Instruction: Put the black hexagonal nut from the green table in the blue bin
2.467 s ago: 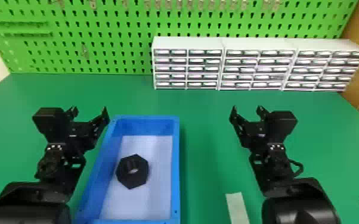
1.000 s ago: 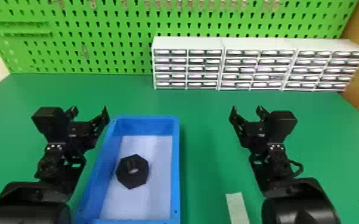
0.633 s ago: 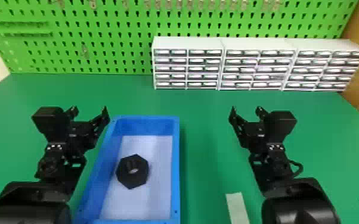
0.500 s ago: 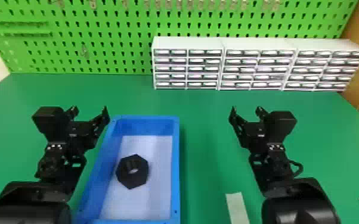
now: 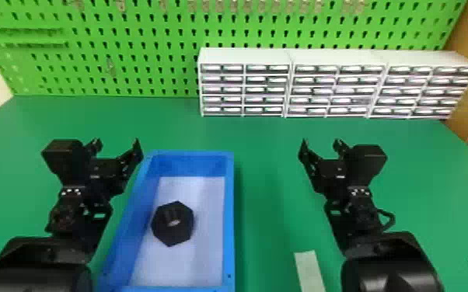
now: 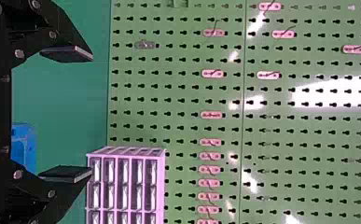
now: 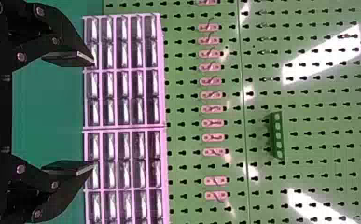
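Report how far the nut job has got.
Done: the black hexagonal nut lies on the floor of the blue bin. In hand: nothing; the left gripper and right gripper are open and empty. Left: apparently nothing, with the nut already inside the bin's walls.

The bin (image 5: 229,217) sits on the bench (image 5: 268,155). The nut (image 5: 173,233) is in the bin, closer to its left side. At the back, mostly to the right, drawer boxes (image 5: 336,89) stand side by side before the peg board (image 5: 147,46). A strip (image 5: 310,272) lies right of the bin.
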Controlling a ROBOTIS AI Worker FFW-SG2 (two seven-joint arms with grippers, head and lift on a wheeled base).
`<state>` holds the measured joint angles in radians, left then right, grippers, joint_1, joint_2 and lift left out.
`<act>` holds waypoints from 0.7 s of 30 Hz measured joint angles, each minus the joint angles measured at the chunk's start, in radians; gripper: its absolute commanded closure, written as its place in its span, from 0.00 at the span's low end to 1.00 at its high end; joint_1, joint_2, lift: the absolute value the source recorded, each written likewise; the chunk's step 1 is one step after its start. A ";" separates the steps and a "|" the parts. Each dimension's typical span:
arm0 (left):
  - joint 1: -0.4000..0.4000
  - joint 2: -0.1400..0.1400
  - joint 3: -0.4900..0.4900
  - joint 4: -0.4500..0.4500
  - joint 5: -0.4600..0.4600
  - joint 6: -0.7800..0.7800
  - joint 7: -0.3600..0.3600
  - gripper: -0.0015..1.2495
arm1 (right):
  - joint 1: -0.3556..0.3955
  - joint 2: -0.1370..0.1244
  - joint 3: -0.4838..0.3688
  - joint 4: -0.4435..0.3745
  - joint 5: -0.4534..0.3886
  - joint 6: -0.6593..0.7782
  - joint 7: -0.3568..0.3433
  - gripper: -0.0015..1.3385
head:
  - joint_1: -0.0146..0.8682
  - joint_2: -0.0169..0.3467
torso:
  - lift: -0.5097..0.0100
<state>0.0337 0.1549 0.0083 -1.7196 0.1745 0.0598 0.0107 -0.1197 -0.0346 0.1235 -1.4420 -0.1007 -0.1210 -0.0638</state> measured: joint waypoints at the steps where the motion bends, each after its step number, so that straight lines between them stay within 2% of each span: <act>1: 0.000 0.000 0.000 0.000 0.000 0.000 0.000 0.32 | 0.000 0.000 0.000 0.000 0.000 0.000 0.000 0.36 | 0.79 0.19 | 0.79; 21: 0.000 0.000 -0.001 0.000 0.000 0.000 0.000 0.32 | 0.000 0.002 -0.002 -0.002 -0.001 0.001 0.000 0.36 | 0.79 0.19 | 0.79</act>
<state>0.0337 0.1549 0.0075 -1.7196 0.1749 0.0598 0.0107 -0.1197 -0.0322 0.1213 -1.4440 -0.1013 -0.1201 -0.0636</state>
